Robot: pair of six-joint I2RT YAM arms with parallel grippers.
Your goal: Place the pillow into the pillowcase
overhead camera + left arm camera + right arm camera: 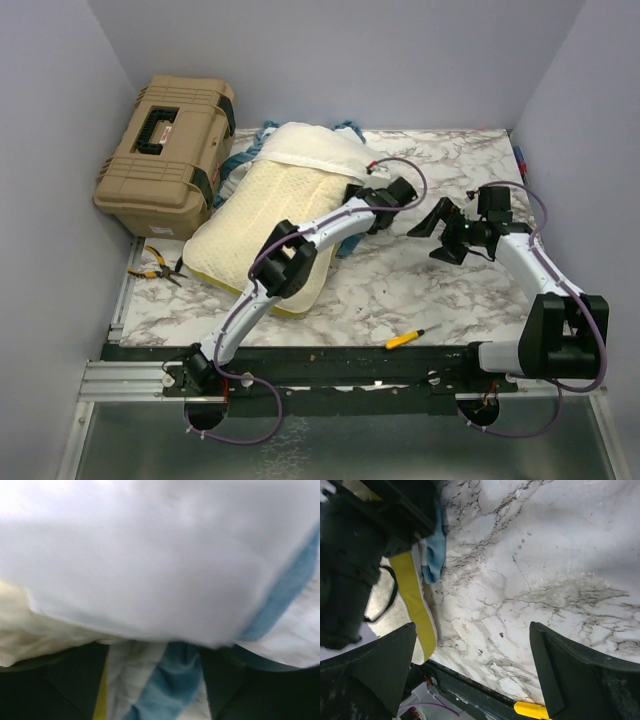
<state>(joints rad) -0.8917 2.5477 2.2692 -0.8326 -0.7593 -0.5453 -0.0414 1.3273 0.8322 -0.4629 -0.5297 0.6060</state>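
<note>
Pillow (258, 228) lies rear-left on the desk (440, 290). Its far end is covered by the pillowcase (305, 148), white inside showing and blue trim at the edges. Left gripper (154, 655) is at the pillow's right edge, jaws spread with fabric between them, probably loose; the view is blurred. Right gripper (472, 627) is spread wide over the desk, holding nothing. A tan toolbox (165, 150) sits left of the pillow.

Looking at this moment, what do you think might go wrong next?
The pillowcase covers only the far end of the pillow; with the left fingers apart, its hem may slide back off. The left arm lies across the pillow and could drag it toward the pliers.
</note>
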